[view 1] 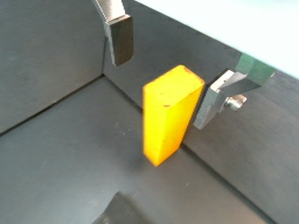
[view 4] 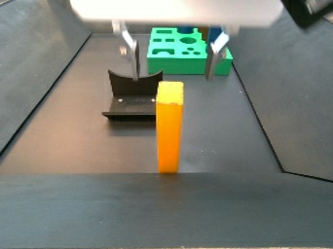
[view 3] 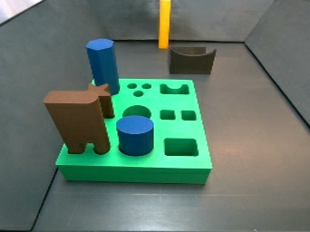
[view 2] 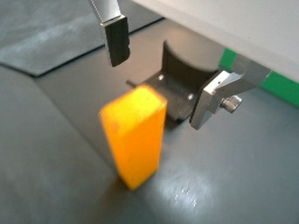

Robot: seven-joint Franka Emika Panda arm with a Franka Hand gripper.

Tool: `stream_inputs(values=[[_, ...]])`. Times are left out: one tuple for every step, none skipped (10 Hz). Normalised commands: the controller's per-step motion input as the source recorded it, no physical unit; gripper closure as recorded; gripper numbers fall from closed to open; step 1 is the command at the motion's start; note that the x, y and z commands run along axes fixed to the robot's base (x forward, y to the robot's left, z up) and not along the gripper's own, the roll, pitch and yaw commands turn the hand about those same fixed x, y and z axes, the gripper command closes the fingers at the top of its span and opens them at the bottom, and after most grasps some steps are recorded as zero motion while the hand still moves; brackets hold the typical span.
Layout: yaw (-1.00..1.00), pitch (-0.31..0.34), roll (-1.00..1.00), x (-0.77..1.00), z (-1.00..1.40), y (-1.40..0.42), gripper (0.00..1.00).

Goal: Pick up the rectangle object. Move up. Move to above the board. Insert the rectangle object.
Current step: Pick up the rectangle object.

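The bench [view 3: 260, 109] is a dark floor with the board [view 3: 182, 163] lying flat on it, several pieces standing in its holes. Well apart from the board, in a side view, the fixture [view 4: 130, 97] stands between it and the rectangle object [view 4: 169, 126], which stands upright on the bare bench, its long axis vertical. It has not been picked up.

The gripper [view 1: 176, 66] hangs above the block, jaws spread wide and holding nothing. In both wrist views the block's top lies roughly between and below the two fingers [view 2: 115, 39], touching neither pad. In a side view the fingers [view 4: 128, 49] appear farther off than the block, towards the board, so the gripper seems not yet centred over it. The pick probably calls for a small shift onto the block, then a straight descent along its vertical axis before closing on its smooth sides.
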Motion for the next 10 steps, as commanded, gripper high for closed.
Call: stream_inputs(values=[[0.11, -0.019, 0.00, 0.10, -0.64, 0.57, 0.00], [0.08, 0.079, 0.02, 0.45, -0.75, 0.32, 0.00], [0.22, 0.121, 0.13, 0.59, -0.77, 0.08, 0.00], [0.03, 0.000, 0.14, 0.20, -1.00, -0.11, 0.00], [0.00, 0.000, 0.02, 0.13, -0.64, -0.14, 0.00], [-0.05, 0.000, -0.05, -0.06, -0.19, 0.00, 0.00], [0.00, 0.000, 0.00, 0.00, 0.00, 0.00, 0.00], [0.00, 0.000, 0.00, 0.00, 0.00, 0.00, 1.00], [0.00, 0.000, 0.00, 0.00, 0.00, 0.00, 1.00], [0.00, 0.000, 0.00, 0.00, 0.00, 0.00, 1.00]])
